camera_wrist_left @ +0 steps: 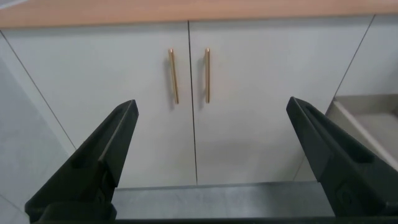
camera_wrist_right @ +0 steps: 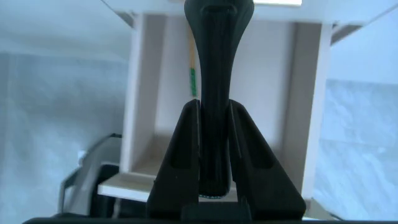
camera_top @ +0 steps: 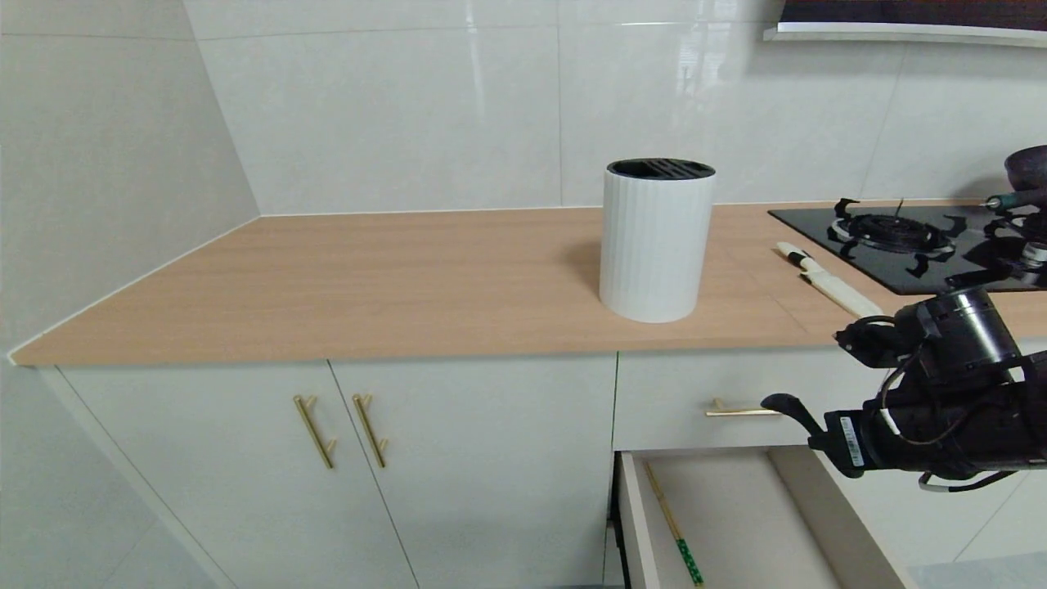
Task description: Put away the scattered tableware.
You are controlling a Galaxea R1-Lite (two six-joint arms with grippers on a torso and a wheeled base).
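My right gripper (camera_top: 822,438) is shut on a slim black utensil (camera_top: 787,406) and holds it over the open drawer (camera_top: 631,511) under the counter. In the right wrist view the utensil (camera_wrist_right: 214,56) sticks out between the shut fingers (camera_wrist_right: 186,134), with the drawer (camera_wrist_right: 306,93) below. A pair of wooden chopsticks with green ends (camera_top: 672,528) lies in the drawer along its left wall, chopsticks (camera_wrist_right: 192,68). A white-handled knife (camera_top: 828,283) lies on the counter beside the hob. My left gripper (camera_wrist_left: 211,106) is open and empty, facing the cabinet doors (camera_wrist_left: 249,124).
A white ribbed knife block (camera_top: 657,237) with a black slotted top stands on the wooden counter (camera_top: 368,278). A black gas hob (camera_top: 904,241) with a dark pot (camera_top: 1029,168) is at the right. A closed drawer's gold handle (camera_top: 740,411) is just above the open drawer.
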